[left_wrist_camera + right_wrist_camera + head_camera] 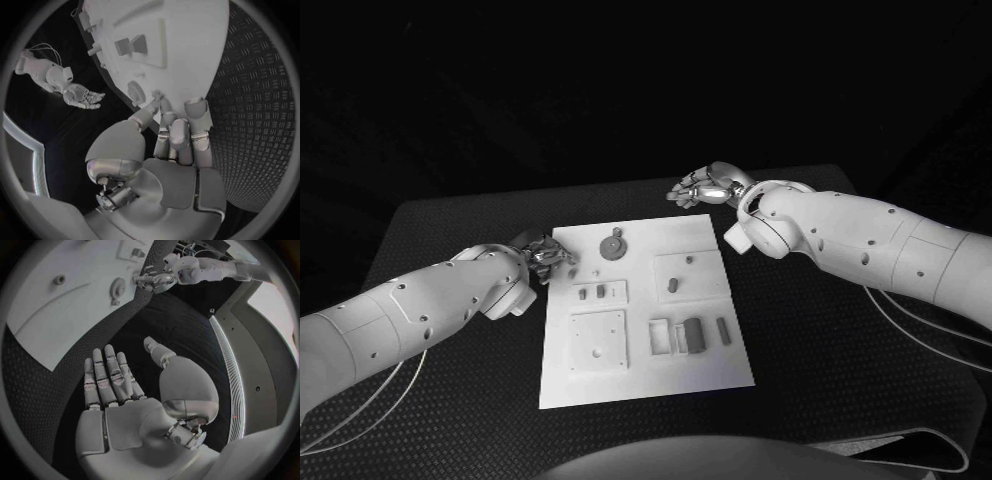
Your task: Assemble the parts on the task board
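the white rectangular task board (646, 310) lies flat on the black textured table (848, 350) between the two silver many-fingered hands, and by the look of it most of the assembly is still to do. several small grey parts lie loose on the board: a round toothed gear-like piece (613, 245) sits near the far edge, closest to the left hand (545, 258), and a cluster of small grey blocks (687, 335) rests in the near half, well apart from both hands. a square plate with small holes (599, 342) sits on the near left portion, and a shallow recessed rectangle (600, 293) just beyond it holds two tiny grey pieces; whether those are seated for good or only lying there i cannot tell. another raised panel (684, 277) carries one small oval piece. the left hand hovers at the board's left far corner, fingers held together and reaching toward the edge; in the left wrist view its fingertips (164, 102) seem just beside or touching the board near the gear, and they grip nothing that i can see. the right hand (708, 187) sits beyond the far right corner, off the board, palm spread wide with fingers (106, 375) apart and nothing in it. no part looks picked up, so i judge the task barely begun.
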